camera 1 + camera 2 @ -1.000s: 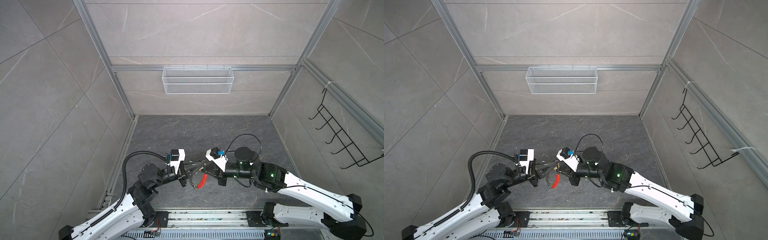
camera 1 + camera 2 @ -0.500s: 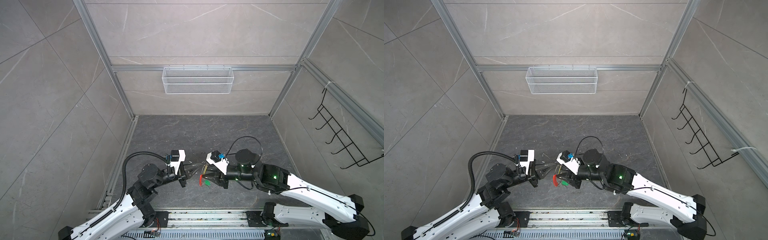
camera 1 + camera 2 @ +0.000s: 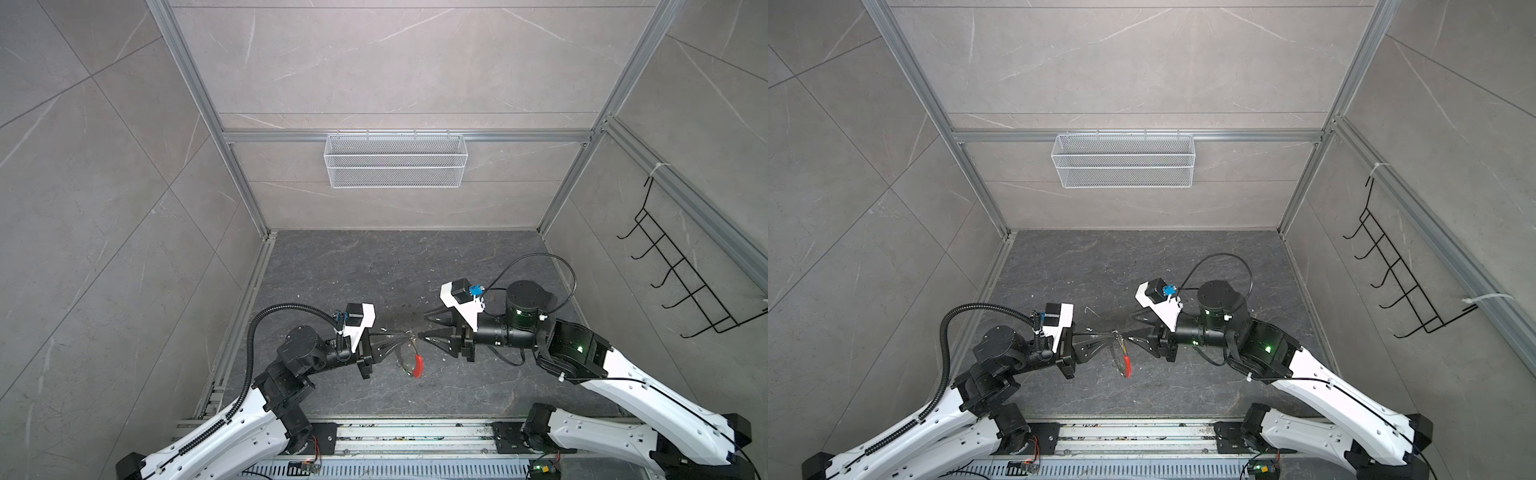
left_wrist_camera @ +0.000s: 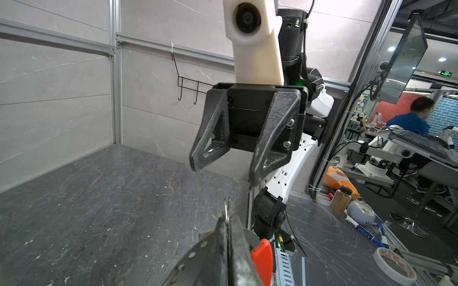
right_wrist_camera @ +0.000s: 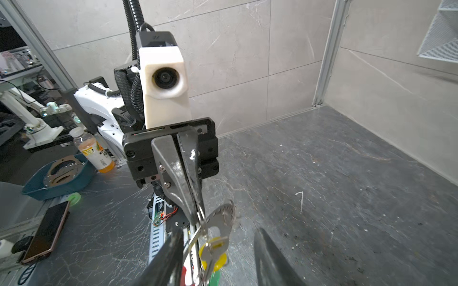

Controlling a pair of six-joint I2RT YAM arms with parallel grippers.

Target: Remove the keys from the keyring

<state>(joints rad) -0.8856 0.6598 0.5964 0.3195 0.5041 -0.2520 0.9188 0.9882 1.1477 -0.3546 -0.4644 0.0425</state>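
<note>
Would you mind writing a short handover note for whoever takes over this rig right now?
Left gripper: shut on the keyring, holding it up in front of the other arm.
Right gripper: open and empty, facing the left one, tips close to the ring.
Keys: the red key, the yellow key and the green key hang below the grip point, apparently all still threaded on.
Done: the ring is picked up and presented.
Left: take each key with the right gripper and work it off; none is off yet.
</note>
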